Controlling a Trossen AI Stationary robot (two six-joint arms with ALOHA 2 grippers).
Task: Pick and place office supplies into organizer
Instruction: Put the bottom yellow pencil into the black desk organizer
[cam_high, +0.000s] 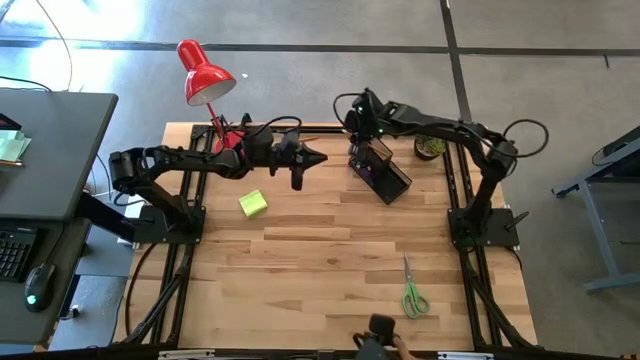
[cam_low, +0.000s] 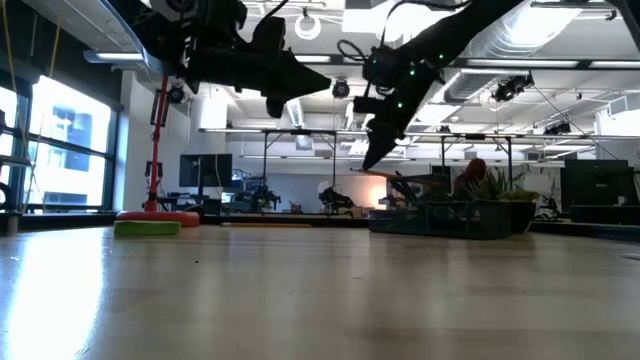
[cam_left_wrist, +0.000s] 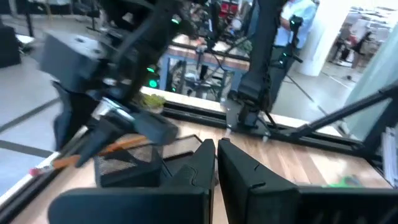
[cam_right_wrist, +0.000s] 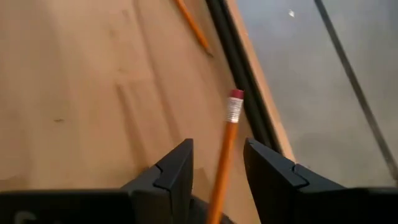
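The black mesh organizer (cam_high: 383, 172) stands at the table's far side, right of the middle. My right gripper (cam_right_wrist: 217, 163) hovers over its far left corner, slanting down, open. An orange pencil (cam_right_wrist: 226, 146) runs up between the fingers with a gap on either side, its pink eraser (cam_right_wrist: 236, 95) pointing away. Its lower end is hidden behind the gripper. My left gripper (cam_high: 312, 158) is shut and held level in the air, pointing at the organizer from the left. A second pencil (cam_right_wrist: 192, 25) lies near the table's far edge. The yellow-green sticky-note block (cam_high: 253, 204) and the green-handled scissors (cam_high: 413, 296) lie flat on the table. My right gripper stands open around the pencil's upper shaft (cam_right_wrist: 229, 134). Bare wood shows between the pencil and each finger. Whether the pencil touches the gripper farther back I cannot tell, because the gripper's body hides that end.
A red desk lamp (cam_high: 204, 72) stands at the far left corner. A small potted plant (cam_high: 431, 147) sits right of the organizer. Bare wood lies across the table's middle and near side. A dark camera mount (cam_high: 380, 330) sits at the near edge.
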